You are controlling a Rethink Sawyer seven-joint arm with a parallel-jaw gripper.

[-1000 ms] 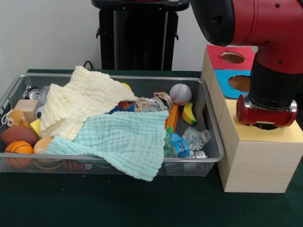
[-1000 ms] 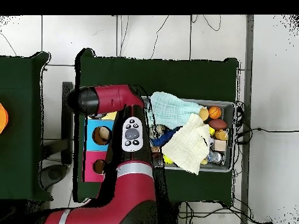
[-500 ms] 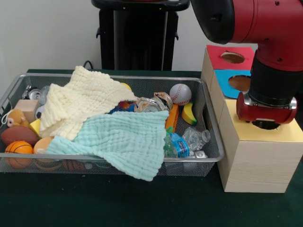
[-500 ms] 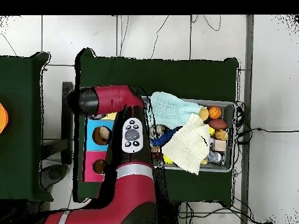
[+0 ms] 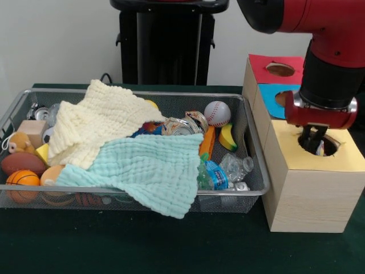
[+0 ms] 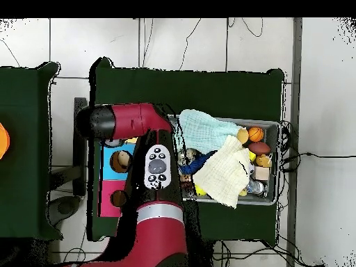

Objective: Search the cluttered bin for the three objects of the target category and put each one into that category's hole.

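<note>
My gripper (image 5: pixel 313 141) hangs over the round hole (image 5: pixel 326 145) in the yellow top of the wooden box (image 5: pixel 308 194), its tips reaching just inside the rim. A small pale thing shows in the hole beside the tips; what it is cannot be told. In the overhead view the arm (image 6: pixel 156 167) hides the gripper and the yellow top. The wire bin (image 5: pixel 251 142) holds a baseball (image 5: pixel 217 113), a toy banana (image 5: pixel 228 137), crushed cans (image 5: pixel 185 125), a clear plastic bottle (image 5: pixel 228 170), a basketball (image 5: pixel 21 178) and a football (image 5: pixel 20 162).
A yellow cloth (image 5: pixel 100 123) and a mint cloth (image 5: pixel 148 168) cover much of the bin, the mint one hanging over the front rim. Behind the yellow top lie the blue hole (image 5: pixel 285 100) and red hole (image 5: pixel 279 69). The bin (image 6: pixel 272 163) sits right of the box overhead.
The arm has risen from the yellow top, so the hole under it now shows. The things in the bin have not moved.
</note>
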